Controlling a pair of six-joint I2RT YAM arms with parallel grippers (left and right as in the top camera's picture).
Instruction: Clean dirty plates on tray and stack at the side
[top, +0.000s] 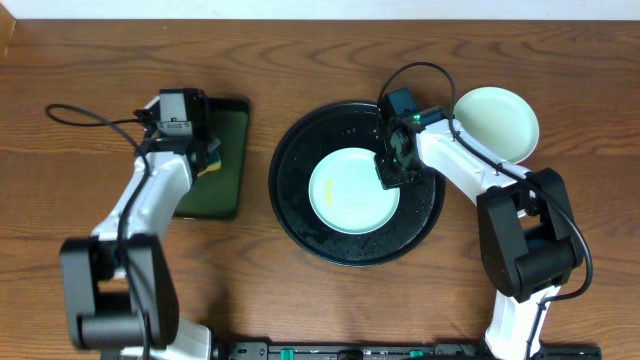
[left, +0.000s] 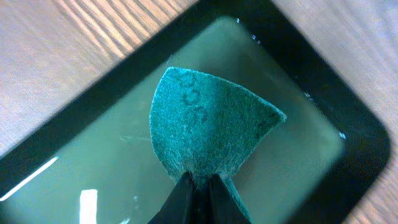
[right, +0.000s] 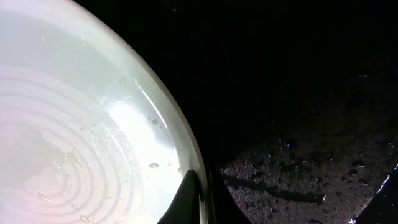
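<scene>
A pale mint plate (top: 350, 190) with a faint yellow smear lies in the round black tray (top: 295, 215). My right gripper (top: 392, 172) is shut on that plate's right rim; the right wrist view shows the wet plate (right: 81, 137) pinched between my fingers (right: 202, 193) over the tray floor (right: 298, 180). Another pale plate (top: 497, 122) sits on the table right of the tray. My left gripper (top: 205, 150) is shut on a green scouring pad (left: 208, 121) over the rectangular tray (left: 348, 124). A third plate is not in view.
The small rectangular black tray (top: 225, 165) with a dark green floor stands left of the round tray; it looks wet in the left wrist view. Cables run from both arms. Brown wooden table (top: 90, 60) surrounds everything.
</scene>
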